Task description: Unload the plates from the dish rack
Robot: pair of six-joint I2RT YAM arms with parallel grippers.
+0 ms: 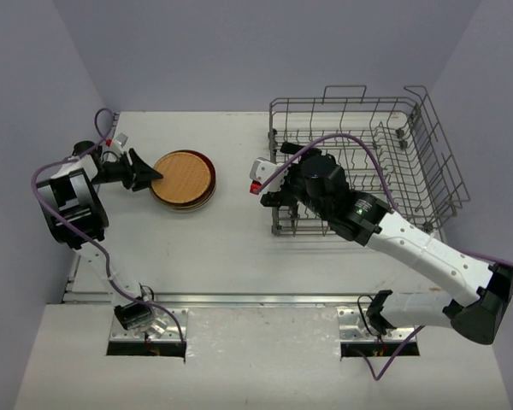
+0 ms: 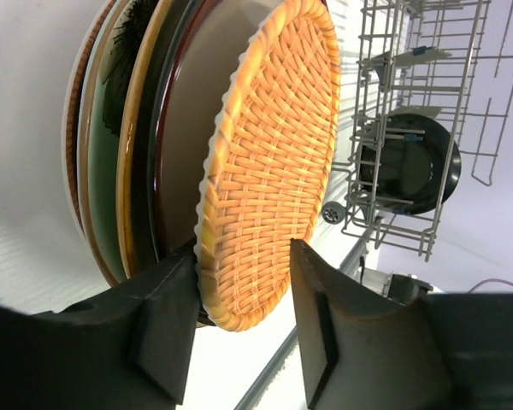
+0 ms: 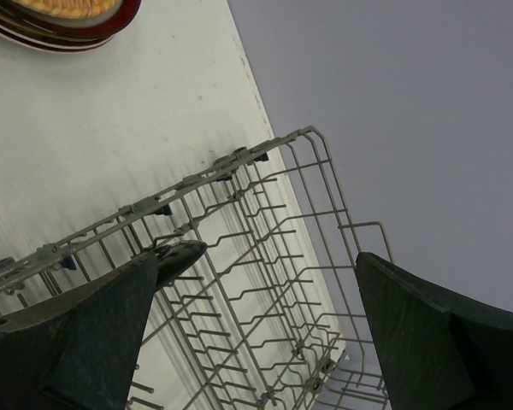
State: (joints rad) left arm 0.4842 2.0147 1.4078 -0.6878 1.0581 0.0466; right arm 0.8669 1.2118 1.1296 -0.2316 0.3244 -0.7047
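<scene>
The dish rack (image 1: 385,154) is grey metal wire. The top plate (image 2: 269,162) looks like orange woven wicker, rough; plates (image 2: 145,154) beneath look glossy glazed. The table (image 1: 214,248) is matt white.

Top plate (image 2: 269,162) is orange with a woven basket pattern and a pale scalloped rim. Under it in the stack (image 1: 185,180) sit dark brown, mustard, green and cream edges. Rack (image 3: 239,282) is grey wire, table (image 1: 222,239) white.

Your left gripper (image 1: 151,177): jaws parted, pointing 3 o'clock. Your right gripper (image 1: 274,205): jaws spread wide, arm reaching toward 10 o'clock.
</scene>
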